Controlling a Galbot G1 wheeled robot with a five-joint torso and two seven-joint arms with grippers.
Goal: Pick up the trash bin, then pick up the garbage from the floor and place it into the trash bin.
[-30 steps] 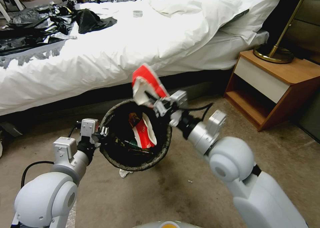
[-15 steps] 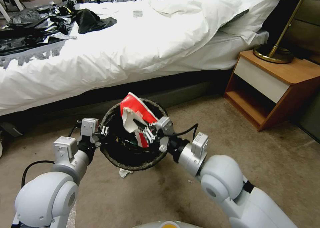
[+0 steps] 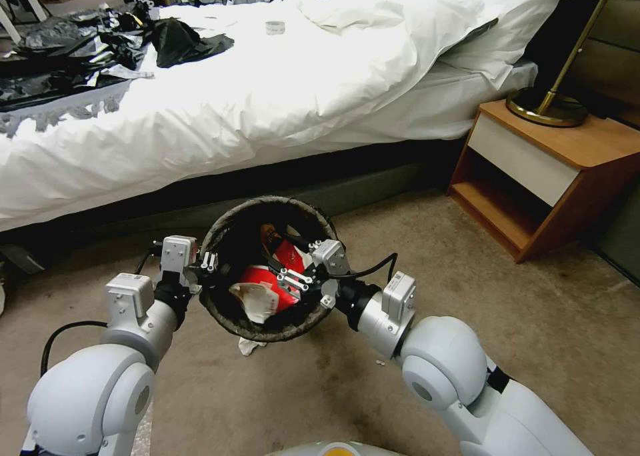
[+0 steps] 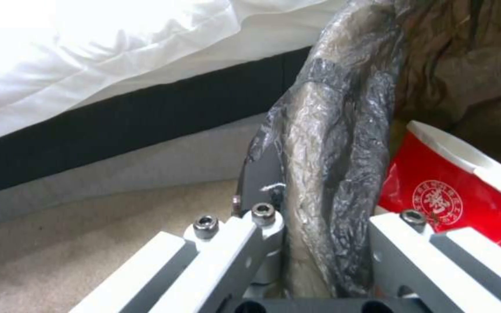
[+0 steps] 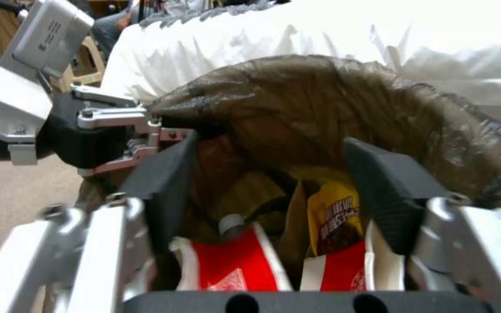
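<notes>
- At about 9 o'clock on the trash bin (image 3: 270, 269), the left pincer (image 3: 208, 267) is clamped on the bagged rim, which the left wrist view shows wedged between its two fingers, holding the bin off the carpet.
- Under the bin, at its 6 o'clock, a scrap of white paper (image 3: 250, 345) lies on the floor (image 3: 320, 383).
- Inside the bin's mouth, the red-and-white packaging (image 3: 263, 295) rests on the dark liner with its long axis running roughly 8 to 2 o'clock; more red packaging and a yellow wrapper (image 5: 332, 217) lie beside it.
- Just right of that piece, the right pincer (image 3: 293, 281) reaches in over the rim from 4 o'clock. Its fingers stand apart in the right wrist view, with the litter lying beyond them and nothing gripped.
- Judged from this, the packaging is dropped, so the relation that matters next is the paper scrap: it sits directly below the bin, a little nearer the left arm.
- Farther right, a wooden nightstand (image 3: 553, 169) stands well apart.
</notes>
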